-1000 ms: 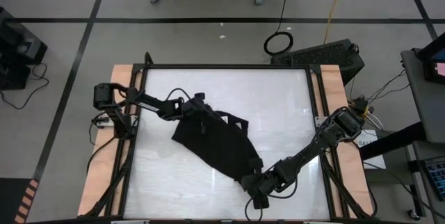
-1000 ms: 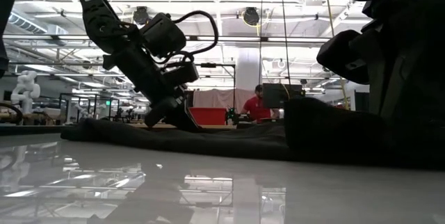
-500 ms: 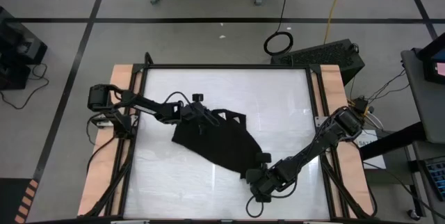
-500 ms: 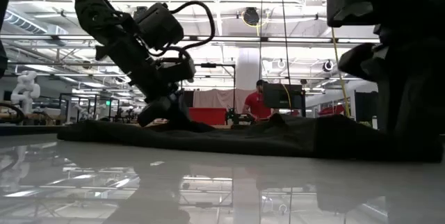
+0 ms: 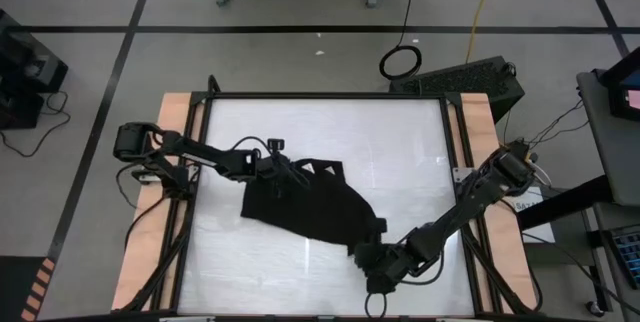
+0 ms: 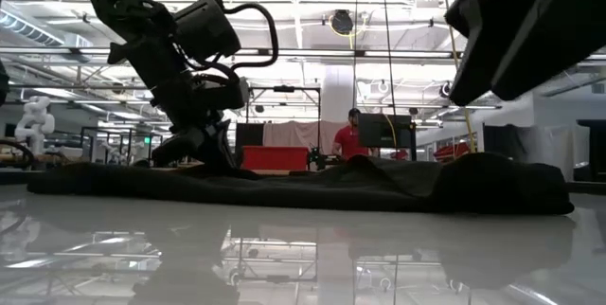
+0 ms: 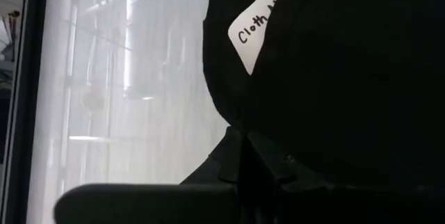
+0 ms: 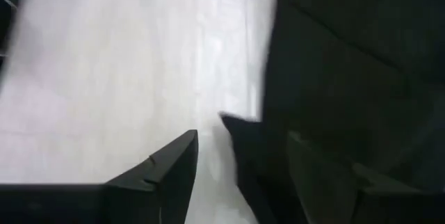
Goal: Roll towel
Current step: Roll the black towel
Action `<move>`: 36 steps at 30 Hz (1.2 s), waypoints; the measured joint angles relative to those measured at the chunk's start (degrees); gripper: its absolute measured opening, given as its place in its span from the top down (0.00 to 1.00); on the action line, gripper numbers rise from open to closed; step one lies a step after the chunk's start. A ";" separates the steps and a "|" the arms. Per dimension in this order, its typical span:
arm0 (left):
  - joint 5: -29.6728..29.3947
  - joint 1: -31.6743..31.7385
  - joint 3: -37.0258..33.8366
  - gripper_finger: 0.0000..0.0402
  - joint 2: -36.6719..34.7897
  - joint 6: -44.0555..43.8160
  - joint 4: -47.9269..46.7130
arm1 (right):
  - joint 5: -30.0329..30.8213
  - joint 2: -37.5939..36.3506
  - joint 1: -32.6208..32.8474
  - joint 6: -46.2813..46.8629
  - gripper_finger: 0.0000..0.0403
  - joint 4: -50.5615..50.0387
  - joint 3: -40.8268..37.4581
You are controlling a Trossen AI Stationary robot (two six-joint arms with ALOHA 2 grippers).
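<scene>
The black towel (image 5: pixel 312 207) lies crumpled and mostly flat in the middle of the white table (image 5: pixel 400 152), with its white tag (image 7: pixel 254 26) in the left wrist view. My left gripper (image 5: pixel 283 177) is shut on the towel's far-left part and shows low at the cloth's left end (image 6: pixel 197 156). My right gripper (image 5: pixel 363 253) stands open just above the towel's near-right corner (image 8: pixel 236 130), holding nothing. In the low view it hangs high at the right (image 6: pixel 511 30). My left gripper pinches a raised fold of the towel (image 7: pixel 240 144) between its two shut fingers, near the tag. The fingers slant down from the table's left side. The rest of the cloth lies on the table, spreading toward the right.
Bare white table surface surrounds the towel on all sides. Wooden side rails (image 5: pixel 145 252) and a black frame border the table. A black case (image 5: pixel 470 77) and a cable loop (image 5: pixel 400 60) lie on the floor beyond the far right corner. A person in red (image 6: pixel 355 144) stands far behind.
My right gripper has opened, let go of the towel's near-right corner and risen. That raised end has dropped onto the table. My left gripper, still shut on the cloth, has moved toward the table's left edge, sliding the towel a little that way.
</scene>
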 joint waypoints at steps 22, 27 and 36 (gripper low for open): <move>0.48 -0.33 0.00 0.97 -0.04 -2.63 -3.52 | -0.08 6.53 -2.51 -2.32 0.89 0.12 -0.02; 0.46 -0.33 0.00 0.97 -0.04 -2.67 -3.52 | -0.07 6.57 -3.33 -2.08 0.99 0.23 -0.02; -6.99 -0.88 0.03 0.81 -0.63 -2.75 -5.03 | 4.03 1.65 -2.57 -1.09 1.00 0.27 -0.04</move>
